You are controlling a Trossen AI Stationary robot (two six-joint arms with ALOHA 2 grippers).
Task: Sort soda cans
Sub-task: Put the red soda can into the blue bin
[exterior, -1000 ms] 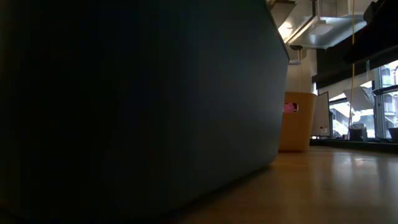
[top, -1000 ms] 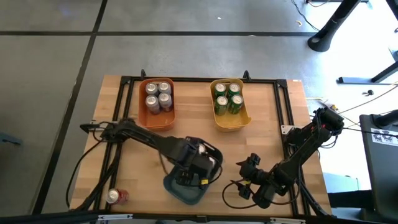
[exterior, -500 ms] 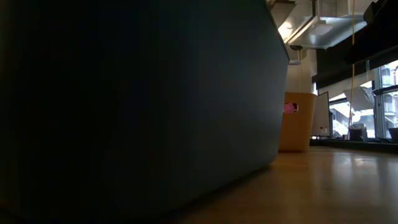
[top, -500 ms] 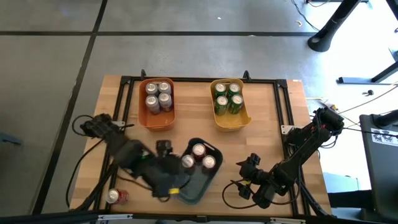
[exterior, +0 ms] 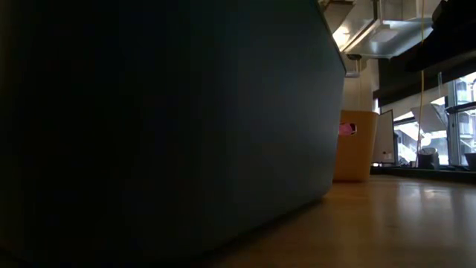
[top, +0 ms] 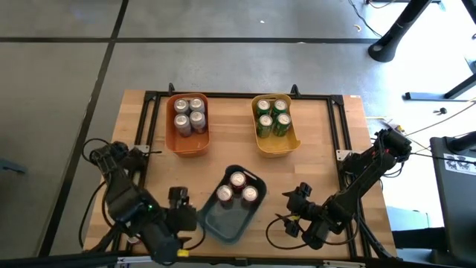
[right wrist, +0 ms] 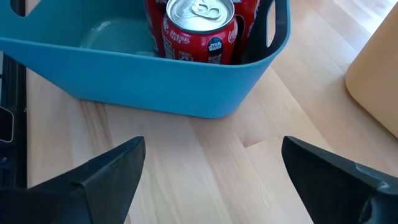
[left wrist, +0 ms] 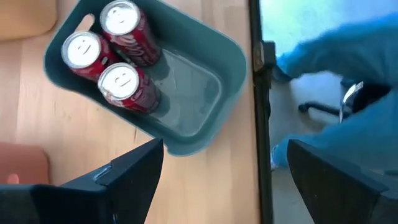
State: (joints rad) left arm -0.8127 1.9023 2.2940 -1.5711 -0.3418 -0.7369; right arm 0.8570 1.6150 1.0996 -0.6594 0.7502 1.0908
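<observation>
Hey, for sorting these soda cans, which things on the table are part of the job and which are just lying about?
Job: red cans in blue-grey bin; silver cans in orange bin; green cans in yellow bin; open left gripper.
Lying about: black frame; cables.

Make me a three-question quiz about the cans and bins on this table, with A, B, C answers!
1. Where are the red metal soda cans?
A. in the orange plastic bin
B. in the yellow plastic bin
C. in the blue-grey plastic bin

2. How many green metal soda cans stand in the yellow bin?
A. two
B. four
C. six

3. How is the left gripper?
A. open, holding nothing
B. shut on a red can
C. shut on a bin

Answers:
1 C, three red cans sit in its far end.
2 B, four silver tops show.
3 A, the wrist view shows its fingers spread apart, empty.
</observation>
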